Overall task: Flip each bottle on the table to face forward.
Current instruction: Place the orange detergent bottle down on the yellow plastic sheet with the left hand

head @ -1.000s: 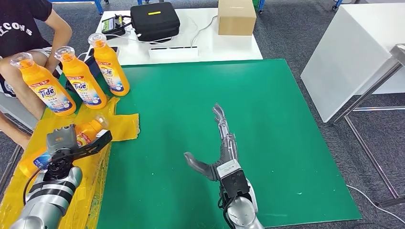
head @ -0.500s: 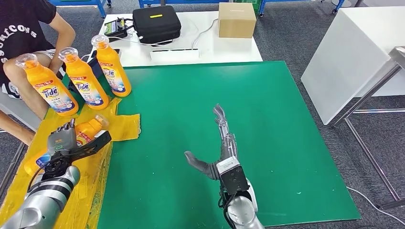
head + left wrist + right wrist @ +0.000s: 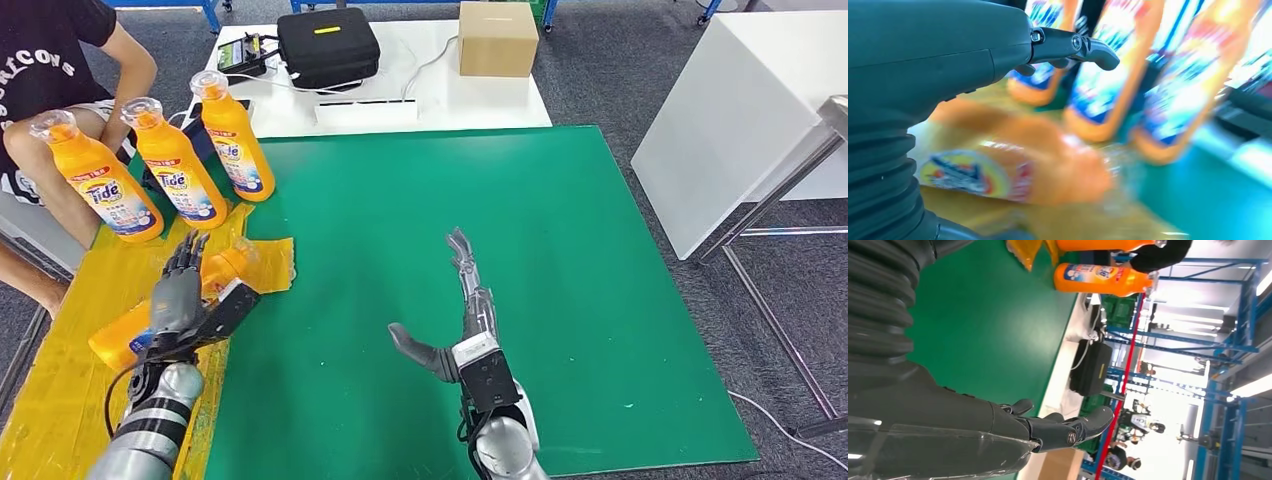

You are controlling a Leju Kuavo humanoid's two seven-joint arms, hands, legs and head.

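The left hand (image 3: 185,300) has swung over the lying bottle (image 3: 135,325), fingers spread; the right hand (image 3: 460,320) stays spread

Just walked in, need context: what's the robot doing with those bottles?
It's working on the orange detergent bottles. Three bottles stand upright at the table's far left. A fourth bottle lies on its side on the yellow sheet, and the left hand is over it, fingers spread. The right hand is open above the green mat, holding nothing. A person sits nearby.
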